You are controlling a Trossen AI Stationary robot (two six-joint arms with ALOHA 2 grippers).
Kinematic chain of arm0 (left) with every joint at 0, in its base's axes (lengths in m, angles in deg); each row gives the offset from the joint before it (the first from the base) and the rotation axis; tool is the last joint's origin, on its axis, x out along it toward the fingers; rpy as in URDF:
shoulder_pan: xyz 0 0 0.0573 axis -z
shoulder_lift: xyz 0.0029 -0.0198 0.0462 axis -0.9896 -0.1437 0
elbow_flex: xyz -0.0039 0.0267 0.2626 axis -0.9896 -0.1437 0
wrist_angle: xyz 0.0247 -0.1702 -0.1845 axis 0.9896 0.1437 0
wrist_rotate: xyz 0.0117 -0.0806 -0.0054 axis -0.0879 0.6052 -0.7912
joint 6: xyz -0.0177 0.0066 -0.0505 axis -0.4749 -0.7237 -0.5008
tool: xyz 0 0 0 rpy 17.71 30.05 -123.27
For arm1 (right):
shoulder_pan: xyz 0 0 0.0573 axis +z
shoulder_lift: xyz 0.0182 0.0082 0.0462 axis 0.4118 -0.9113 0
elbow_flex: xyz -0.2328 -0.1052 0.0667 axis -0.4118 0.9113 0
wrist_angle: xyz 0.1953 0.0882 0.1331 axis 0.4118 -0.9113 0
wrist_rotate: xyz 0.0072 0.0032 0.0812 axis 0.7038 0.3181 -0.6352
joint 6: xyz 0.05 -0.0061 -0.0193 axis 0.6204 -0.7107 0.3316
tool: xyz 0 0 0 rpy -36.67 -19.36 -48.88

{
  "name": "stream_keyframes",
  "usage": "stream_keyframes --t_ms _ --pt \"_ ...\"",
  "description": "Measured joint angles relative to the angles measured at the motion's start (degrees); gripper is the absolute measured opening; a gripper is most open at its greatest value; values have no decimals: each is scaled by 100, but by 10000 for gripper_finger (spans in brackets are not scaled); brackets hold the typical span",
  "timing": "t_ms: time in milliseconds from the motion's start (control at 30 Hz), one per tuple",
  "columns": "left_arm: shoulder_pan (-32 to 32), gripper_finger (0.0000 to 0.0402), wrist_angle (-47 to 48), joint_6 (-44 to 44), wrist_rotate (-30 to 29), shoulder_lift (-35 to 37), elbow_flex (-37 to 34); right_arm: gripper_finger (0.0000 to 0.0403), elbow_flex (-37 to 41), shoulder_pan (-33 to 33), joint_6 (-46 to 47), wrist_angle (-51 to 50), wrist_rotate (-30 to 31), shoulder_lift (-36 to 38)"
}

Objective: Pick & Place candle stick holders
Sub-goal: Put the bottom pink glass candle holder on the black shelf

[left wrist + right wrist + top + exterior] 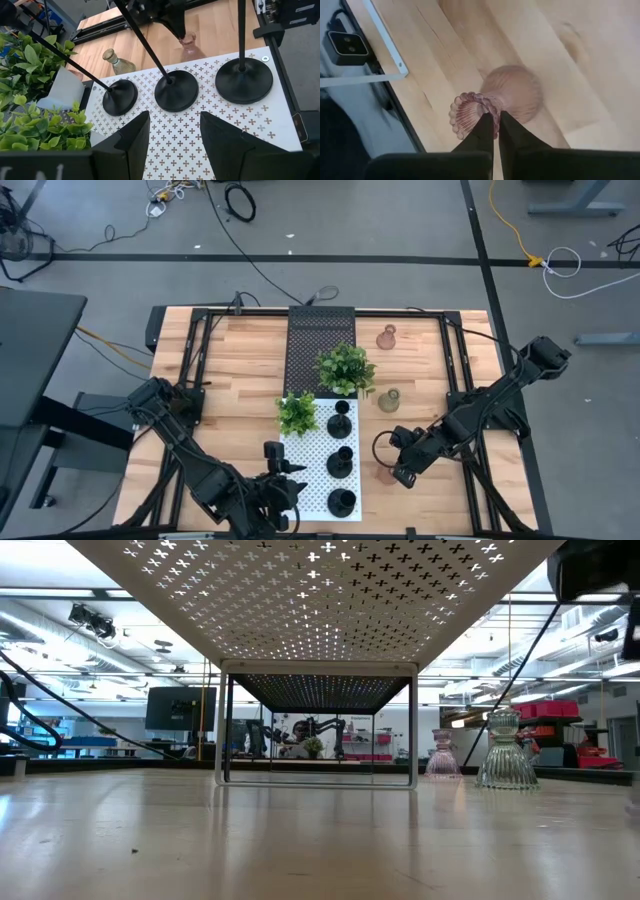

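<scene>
Right pincer shut, seemingly pinching pink glass holder rim.

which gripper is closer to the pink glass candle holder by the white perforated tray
Right. The right gripper is shut right at the pink glass holder's scalloped rim. The left gripper hovers open over the white tray, across the black holders.

- Three stemmed holders stood in a row on the perforated shelf.
- Two plants sat behind them.
- Glass holders stood on the table, right of the shelf.
</scene>
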Motion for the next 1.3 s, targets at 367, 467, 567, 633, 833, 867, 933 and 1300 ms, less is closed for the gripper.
stream_keyframes --t_ms 367,467,567,633,833,867,933,1300 --pt "0 179 -11 -36 -1 0 0 0 -1103 2 -343 -1028 256 5" --pt "0 179 -36 -37 -1 0 0 0 -1429 2 -368 -1469 358 13" --pt "0 179 -35 -35 -1 0 0 0 -1802 2 -397 -1966 577 13" --pt "0 179 -39 -33 -1 0 0 0 -2054 2 -482 -2203 729 15" --pt "0 179 -42 -16 -1 0 0 0 -2902 2 -673 -2756 879 15" --pt "0 179 -44 -3 -3 0 0 0 -3051 4 -694 -2880 931 15" --pt "0 179 -47 7 -3 0 0 0 -3363 4 -781 -3044 1050 15" --pt "201 179 -468 157 -195 38 41 0 -4716 2 -1672 -3508 2080 24"
